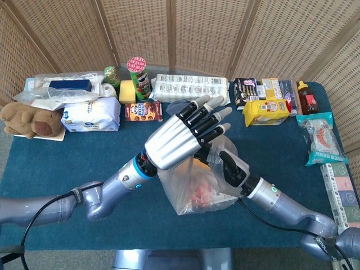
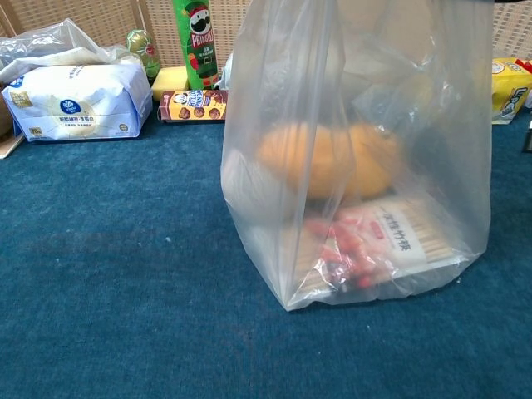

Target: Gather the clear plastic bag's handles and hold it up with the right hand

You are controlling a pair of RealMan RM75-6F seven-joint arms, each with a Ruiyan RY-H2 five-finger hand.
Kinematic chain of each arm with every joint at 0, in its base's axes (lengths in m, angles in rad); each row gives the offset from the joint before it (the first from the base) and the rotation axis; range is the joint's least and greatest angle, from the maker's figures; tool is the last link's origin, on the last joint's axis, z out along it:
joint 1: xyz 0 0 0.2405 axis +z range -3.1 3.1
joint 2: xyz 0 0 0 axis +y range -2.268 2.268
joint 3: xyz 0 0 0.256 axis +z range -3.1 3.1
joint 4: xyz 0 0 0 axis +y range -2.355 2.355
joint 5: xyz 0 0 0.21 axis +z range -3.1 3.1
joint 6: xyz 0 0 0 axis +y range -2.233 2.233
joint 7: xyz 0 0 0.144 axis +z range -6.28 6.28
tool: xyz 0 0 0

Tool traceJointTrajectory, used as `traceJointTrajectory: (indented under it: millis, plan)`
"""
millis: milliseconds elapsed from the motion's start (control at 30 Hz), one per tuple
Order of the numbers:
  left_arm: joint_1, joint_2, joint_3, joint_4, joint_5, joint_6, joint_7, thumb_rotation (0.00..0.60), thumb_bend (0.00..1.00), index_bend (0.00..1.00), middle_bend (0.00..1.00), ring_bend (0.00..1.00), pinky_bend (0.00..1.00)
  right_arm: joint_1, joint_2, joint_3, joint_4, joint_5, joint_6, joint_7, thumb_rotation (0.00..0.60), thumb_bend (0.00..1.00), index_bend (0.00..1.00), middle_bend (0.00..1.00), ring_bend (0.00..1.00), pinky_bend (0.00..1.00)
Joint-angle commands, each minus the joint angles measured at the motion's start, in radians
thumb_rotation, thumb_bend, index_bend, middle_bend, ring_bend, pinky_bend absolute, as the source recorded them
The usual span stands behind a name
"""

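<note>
While the bag stands upright on the blue desk near the middle of its front half, both arms reach in over it from the near edge. From the near left corner the left arm runs up and to the right, and its hand hangs above the bag's mouth with the silver back turned up and the fingers stretched out straight and slightly apart, pointing toward the far right corner; it holds nothing. From the near right corner the right arm comes in low, and its dark hand is at the bag's upper right side, fingers curled into the gathered plastic there, partly hidden under the left hand. How firmly it grips cannot be told from the head view.

Seen from the chest camera, the bag is drawn tall, its top beyond the upper frame edge, its base resting on the desk. Inside lie an orange bun and a red and white pack of bamboo chopsticks.

Along the far edge sit a Pringles can, a tissue pack and a yellow box.
</note>
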Motion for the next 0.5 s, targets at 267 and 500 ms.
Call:
traceJointTrajectory:
  millis: [267, 500]
  plan:
    - [-0.022, -0.01, -0.007, 0.011, -0.022, -0.005, 0.017, 0.6, 0.13, 0.28, 0.22, 0.09, 0.21, 0.013, -0.027, 0.009, 0.001, 0.008, -0.009, -0.002, 0.111, 0.13, 0.19, 0.23, 0.15, 0.1]
    - [-0.037, -0.023, -0.005, 0.023, -0.036, -0.008, 0.019, 0.6, 0.13, 0.28, 0.22, 0.09, 0.21, 0.028, -0.05, 0.021, -0.006, 0.027, -0.026, -0.005, 0.112, 0.13, 0.19, 0.24, 0.15, 0.11]
